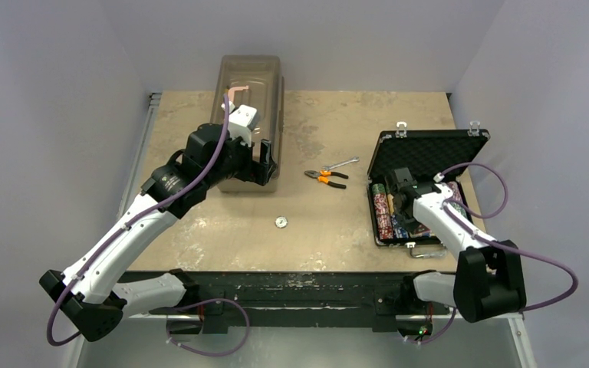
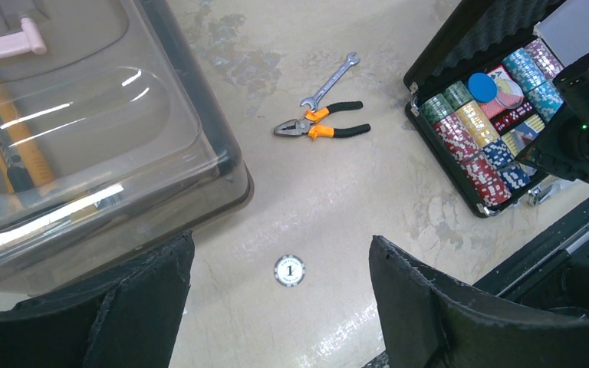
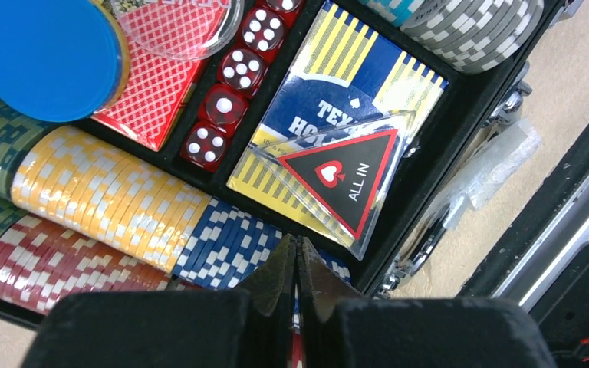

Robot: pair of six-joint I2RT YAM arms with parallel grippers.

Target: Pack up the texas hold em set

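Note:
The black case [image 1: 429,150] lies open at the right, its lid leaning back. It holds rows of multicoloured chips [image 3: 107,201], red dice [image 3: 226,100], a blue card box [image 3: 330,107], a round blue button [image 3: 42,54] and the red-edged "ALL IN" triangle token [image 3: 345,180]. My right gripper [image 3: 297,241] hangs shut just over the blue chips [image 3: 226,245], with nothing between its fingers. One white chip [image 2: 289,271] marked "1" lies alone on the table [image 1: 281,222]. My left gripper [image 2: 280,244] stands open high above it, beside the brown box.
A translucent brown box [image 1: 249,84] with a pink handle stands at the back left, close to my left arm. Orange-handled pliers [image 1: 327,178] and a wrench [image 1: 343,163] lie mid-table between the box and the case. The table's near edge runs just in front of the case.

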